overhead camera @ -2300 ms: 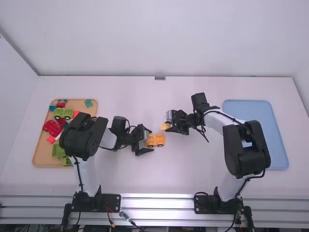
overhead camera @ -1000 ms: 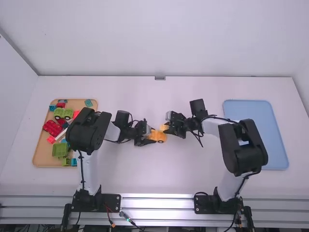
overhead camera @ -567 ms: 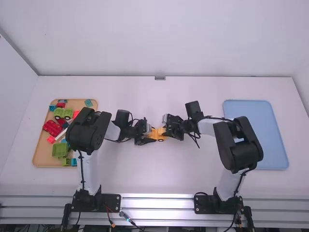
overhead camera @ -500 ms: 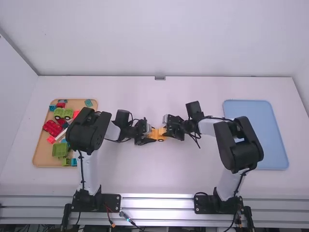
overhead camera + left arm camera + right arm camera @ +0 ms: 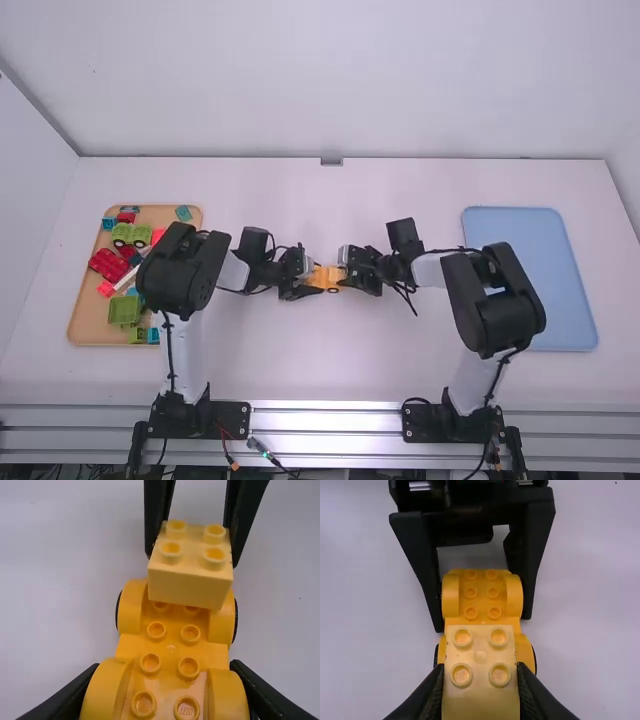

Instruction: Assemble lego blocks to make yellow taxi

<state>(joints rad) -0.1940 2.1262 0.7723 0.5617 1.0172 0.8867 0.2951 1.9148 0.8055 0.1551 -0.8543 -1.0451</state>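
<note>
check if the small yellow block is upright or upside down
Upright: the block shows its four studs on top in both wrist views, held by the right tool.

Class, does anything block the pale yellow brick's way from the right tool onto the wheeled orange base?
Nothing visible does: the brick is over one end of the base; the left tool grips its other end.

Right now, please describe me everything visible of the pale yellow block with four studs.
The pale yellow block looks plastic: squarish, with four round studs facing up. The right gripper pinches it from two sides above one wheeled end of the yellow-orange car base. I cannot tell if it is pressed on.
</note>
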